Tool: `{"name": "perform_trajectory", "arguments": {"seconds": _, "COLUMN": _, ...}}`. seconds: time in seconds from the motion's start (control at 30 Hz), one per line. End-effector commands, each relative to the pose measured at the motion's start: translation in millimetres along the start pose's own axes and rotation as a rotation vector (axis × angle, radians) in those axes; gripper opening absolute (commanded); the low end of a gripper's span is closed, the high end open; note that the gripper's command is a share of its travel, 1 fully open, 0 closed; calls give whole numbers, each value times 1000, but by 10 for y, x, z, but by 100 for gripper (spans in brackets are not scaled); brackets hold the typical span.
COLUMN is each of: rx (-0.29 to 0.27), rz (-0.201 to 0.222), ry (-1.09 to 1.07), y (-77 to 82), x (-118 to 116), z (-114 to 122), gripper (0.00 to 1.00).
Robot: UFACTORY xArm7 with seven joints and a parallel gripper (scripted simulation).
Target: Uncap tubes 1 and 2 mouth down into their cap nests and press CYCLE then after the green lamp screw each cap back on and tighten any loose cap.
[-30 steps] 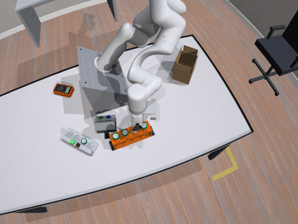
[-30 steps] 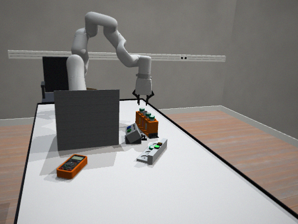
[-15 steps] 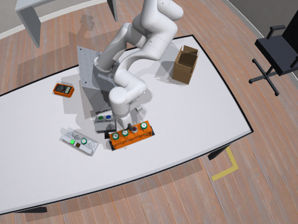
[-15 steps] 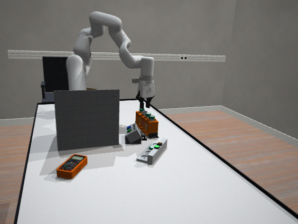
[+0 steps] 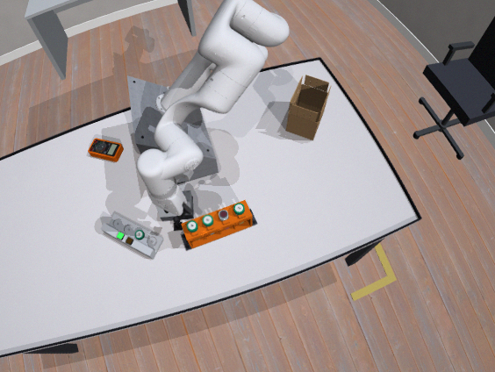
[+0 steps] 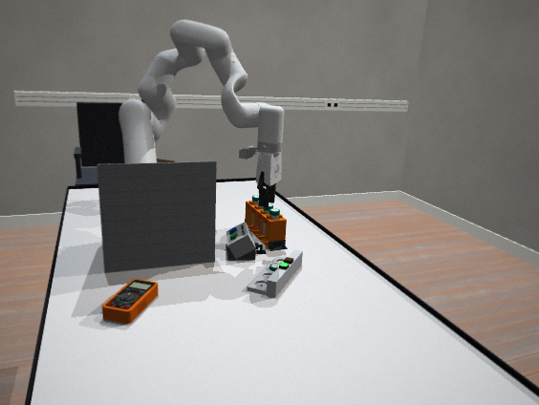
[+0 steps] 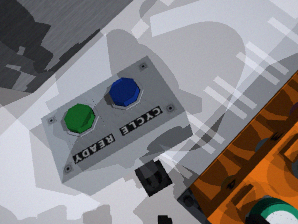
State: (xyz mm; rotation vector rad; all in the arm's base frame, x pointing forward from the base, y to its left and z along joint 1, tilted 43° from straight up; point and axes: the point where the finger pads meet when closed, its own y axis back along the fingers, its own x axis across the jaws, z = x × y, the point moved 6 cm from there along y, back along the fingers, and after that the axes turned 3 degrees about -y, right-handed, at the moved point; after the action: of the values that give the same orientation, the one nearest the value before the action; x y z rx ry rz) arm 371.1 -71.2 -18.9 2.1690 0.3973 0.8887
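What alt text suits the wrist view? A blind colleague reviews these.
A grey key housing on the white table carries a blue CYCLE key and a green READY key; the orange tube station fills the lower right corner.

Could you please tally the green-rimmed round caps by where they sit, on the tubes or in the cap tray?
Green-rimmed round caps on tubes in the orange decapping station: 3
Green-rimmed round cap in the grey cap tray: 1
Total: 4
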Motion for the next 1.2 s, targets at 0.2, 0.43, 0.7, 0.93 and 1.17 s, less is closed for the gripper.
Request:
{"name": "perform_trajectory", "arguments": {"seconds": 0.2, "rx": -1, "rz": 6, "ry": 7, "y": 5, "x": -511, "z": 427, "gripper": 46}}
{"name": "perform_trajectory", "arguments": {"seconds": 0.43, "rx": -1, "rz": 6, "ry": 7, "y": 3, "x": -979, "z": 777, "gripper": 46}}
{"name": "perform_trajectory", "arguments": {"seconds": 0.7, "rx": -1, "rz": 5, "ry": 7, "y": 1, "x": -1296, "z": 1014, "gripper": 46}}
{"name": "perform_trajectory", "arguments": {"seconds": 0.93, "rx": -1, "rz": 5, "ry": 7, "y": -99, "x": -1296, "z": 1014, "gripper": 46}}
{"name": "perform_trajectory", "arguments": {"seconds": 1.17, "rx": -1, "rz": 5, "ry": 7, "y": -449, "x": -1293, "z": 1013, "gripper": 46}}
